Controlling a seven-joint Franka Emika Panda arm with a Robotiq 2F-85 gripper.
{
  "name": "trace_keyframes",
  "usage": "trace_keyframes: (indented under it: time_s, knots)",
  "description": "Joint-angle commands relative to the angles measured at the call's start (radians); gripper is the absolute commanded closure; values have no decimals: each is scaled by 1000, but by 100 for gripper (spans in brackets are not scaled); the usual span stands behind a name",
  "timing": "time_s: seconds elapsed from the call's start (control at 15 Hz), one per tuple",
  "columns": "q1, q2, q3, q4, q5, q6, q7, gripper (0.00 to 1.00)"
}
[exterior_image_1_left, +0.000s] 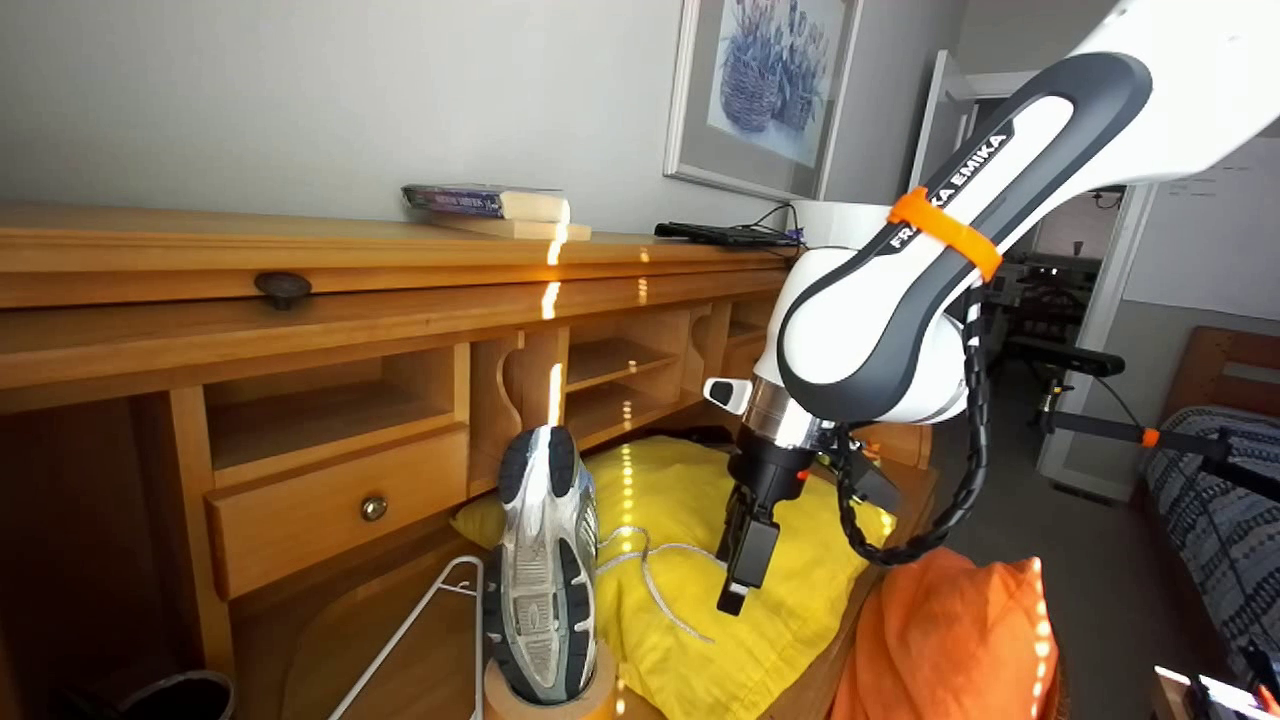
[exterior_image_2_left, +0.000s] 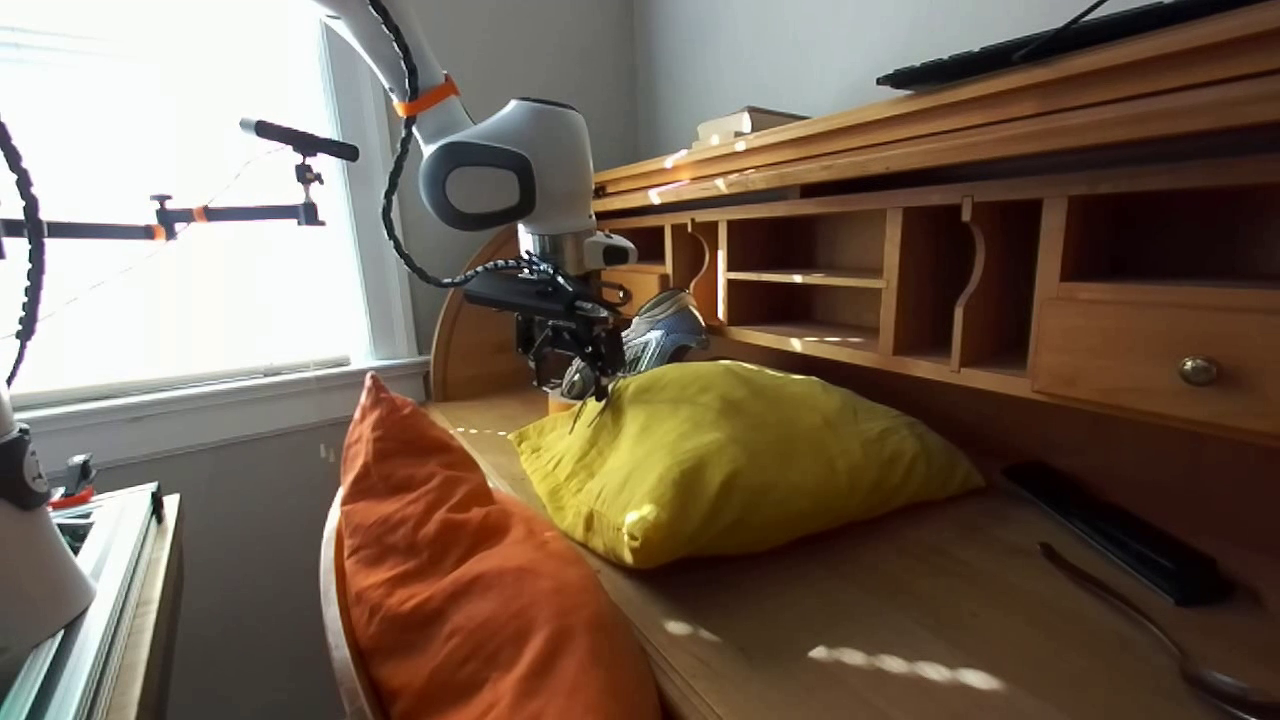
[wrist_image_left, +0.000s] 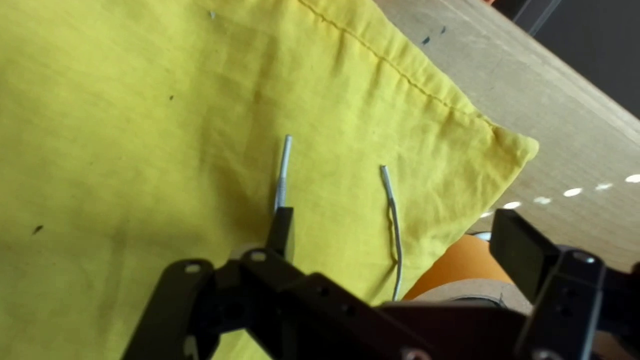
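Note:
My gripper (wrist_image_left: 393, 217) stands open above a yellow pillow (wrist_image_left: 125, 150), with its jaws wide apart and nothing held between them. One shoelace end (wrist_image_left: 397, 235) lies on the cloth in the gap seen between the fingers. The other lace end (wrist_image_left: 284, 165) sticks out past the left fingertip; whether they touch, I cannot tell. A grey-and-blue shoe (exterior_image_1_left: 540, 570) stands on end in an orange tape roll (exterior_image_1_left: 600, 690), its sole facing the camera in an exterior view. Its laces (exterior_image_1_left: 650, 575) trail across the pillow toward the gripper. In the wrist view the tape roll (wrist_image_left: 462, 260) shows partly behind the right finger.
Wooden desk cubbies (exterior_image_2_left: 805, 300) rise behind the pillow. An orange pillow (exterior_image_2_left: 470, 600) leans at the desk's front edge. Beside the shoe lies a white hanger (exterior_image_1_left: 410, 625). Books (exterior_image_1_left: 495, 205) and a black keyboard (exterior_image_2_left: 1060, 45) rest on top. A black bar (exterior_image_2_left: 1115, 530) lies on the desktop.

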Motion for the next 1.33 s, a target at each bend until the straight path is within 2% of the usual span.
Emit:
trace_keyframes:
  time_s: [0.0,0.47,0.93,1.27]
  knots:
    - [-26,15,24,4,-35,13,-20,0]
    - [-34,10,16,3,-117,40,-11,0]
    - [-50,37,36,12,-100,27,-13,0]
    - [-61,38,76,13,-43,47,0,0]
